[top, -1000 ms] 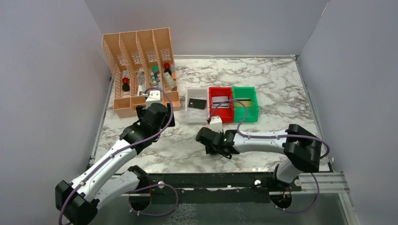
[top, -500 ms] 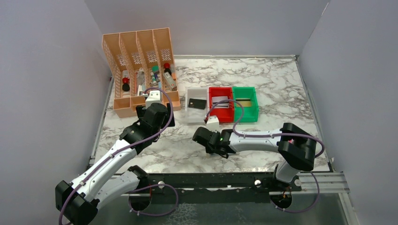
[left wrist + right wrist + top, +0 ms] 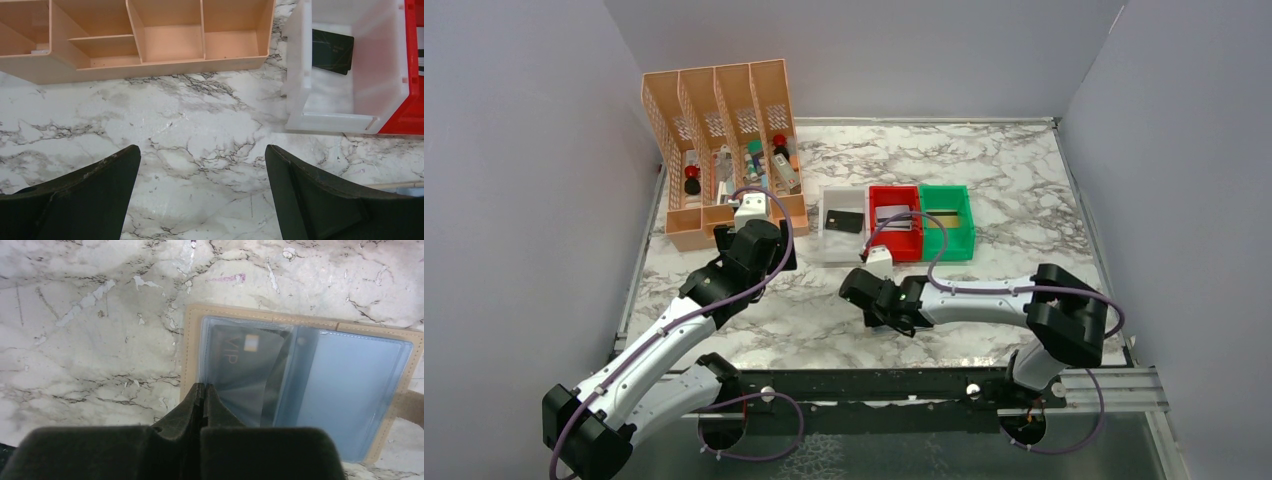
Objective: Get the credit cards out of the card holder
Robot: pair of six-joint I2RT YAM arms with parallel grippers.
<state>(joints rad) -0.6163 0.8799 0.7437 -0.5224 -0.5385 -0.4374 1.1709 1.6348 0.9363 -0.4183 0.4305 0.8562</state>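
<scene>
Card [image 3: 240, 360], dark, marked VIP, in the card holder [image 3: 350, 390] pocket just beyond the right jaws, clenched at its near edge; cannot tell whether gripping it. Best drawn straight back, flat along the surface [image 3: 75, 340]. Left jaws released, well apart.

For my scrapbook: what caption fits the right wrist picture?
Right gripper, shut, at the card holder edge; dark card inside.

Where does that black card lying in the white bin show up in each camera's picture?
Top external: flat black card in the white plastic bin, centre, left of the red bin.
Left wrist: upper right, in that same bin.
Right wrist: not in it.
Shared landmark: white bin beside red bin.
</scene>
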